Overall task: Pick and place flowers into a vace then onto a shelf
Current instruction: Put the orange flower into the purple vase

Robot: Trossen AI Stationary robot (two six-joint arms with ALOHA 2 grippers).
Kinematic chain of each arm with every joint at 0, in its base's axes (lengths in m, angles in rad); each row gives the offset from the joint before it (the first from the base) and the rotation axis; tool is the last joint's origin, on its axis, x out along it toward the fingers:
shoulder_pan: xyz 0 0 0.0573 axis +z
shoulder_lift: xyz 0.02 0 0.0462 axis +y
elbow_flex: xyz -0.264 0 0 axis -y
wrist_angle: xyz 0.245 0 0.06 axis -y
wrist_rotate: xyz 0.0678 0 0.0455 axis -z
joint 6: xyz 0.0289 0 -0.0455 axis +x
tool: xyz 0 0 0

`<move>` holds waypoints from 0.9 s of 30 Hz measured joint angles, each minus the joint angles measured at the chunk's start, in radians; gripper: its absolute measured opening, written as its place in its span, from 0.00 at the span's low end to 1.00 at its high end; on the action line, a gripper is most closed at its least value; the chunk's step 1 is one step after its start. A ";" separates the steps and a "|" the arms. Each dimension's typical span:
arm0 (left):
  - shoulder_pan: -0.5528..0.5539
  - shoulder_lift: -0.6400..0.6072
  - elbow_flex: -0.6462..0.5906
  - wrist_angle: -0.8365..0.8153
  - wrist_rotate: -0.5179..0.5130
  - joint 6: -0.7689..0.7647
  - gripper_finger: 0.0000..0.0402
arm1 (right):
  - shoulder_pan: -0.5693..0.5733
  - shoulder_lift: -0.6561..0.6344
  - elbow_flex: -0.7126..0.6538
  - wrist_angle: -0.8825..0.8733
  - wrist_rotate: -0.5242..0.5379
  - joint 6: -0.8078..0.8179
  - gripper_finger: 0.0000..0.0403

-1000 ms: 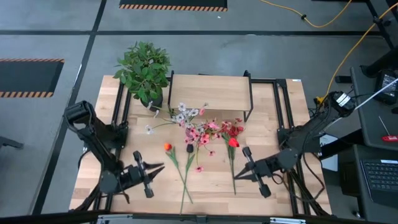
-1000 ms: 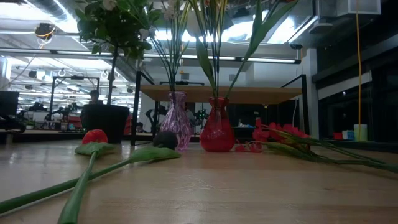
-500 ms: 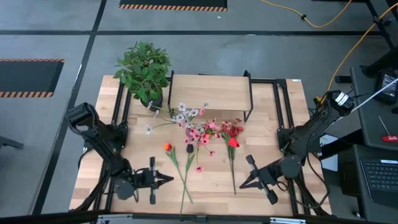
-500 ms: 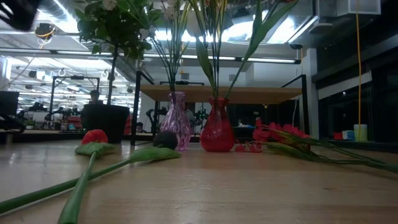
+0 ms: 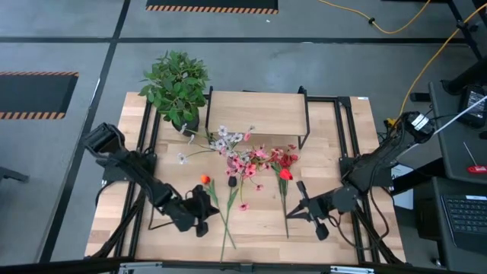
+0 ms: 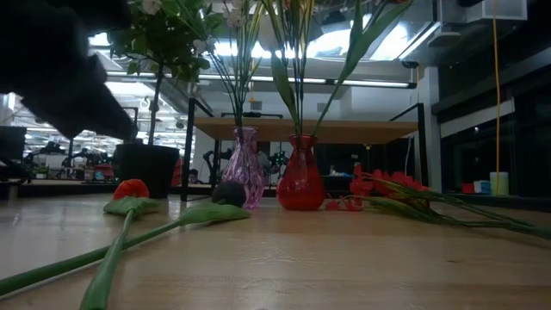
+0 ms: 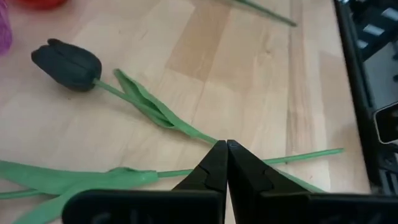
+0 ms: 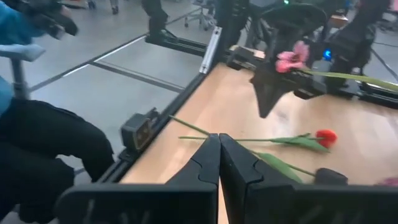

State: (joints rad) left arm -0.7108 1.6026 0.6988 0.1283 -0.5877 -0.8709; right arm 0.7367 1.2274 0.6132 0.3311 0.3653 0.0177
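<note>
Two loose flowers lie crossed on the wood at the near middle: an orange-red tulip (image 5: 205,180) (image 6: 131,189) and a black tulip (image 5: 232,182) (image 7: 65,62). My left gripper (image 5: 207,214) (image 7: 227,144) is shut and hovers over the spot where their stems cross. A red flower (image 5: 285,174) lies to the right, with my shut right gripper (image 5: 292,215) (image 8: 219,137) beside its stem. A purple vase (image 6: 244,168) and a red vase (image 6: 300,172) stand in front of the shelf (image 5: 257,113), both holding flowers.
A bushy potted plant (image 5: 176,82) stands at the far left corner. More pink and white blooms (image 5: 242,160) spread out over the table's middle, and one pink bloom (image 8: 292,59) hangs out on a long stem. Black frame rails (image 5: 346,137) run along both sides.
My left gripper has gone down and toward the table's right edge, up to the crossed stems. It has turned about its wrist on the way, and its fingers have shut on nothing. The flowers lie as before.
</note>
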 joint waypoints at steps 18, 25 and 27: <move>0.035 -0.001 0.487 -0.838 0.205 -0.594 0.01 | -0.093 0.000 0.000 -0.166 0.000 -0.150 0.02; 0.037 0.000 0.506 -0.973 0.232 -0.774 0.01 | -0.093 0.000 0.000 -0.151 0.000 -0.289 0.02; 0.039 0.007 0.505 -1.022 0.207 -0.839 0.01 | -0.093 0.000 0.000 -0.150 0.000 -0.289 0.02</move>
State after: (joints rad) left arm -0.6721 1.6098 1.2041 -0.8934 -0.3810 -1.7098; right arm 0.6434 1.2274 0.6132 0.1807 0.3656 -0.2714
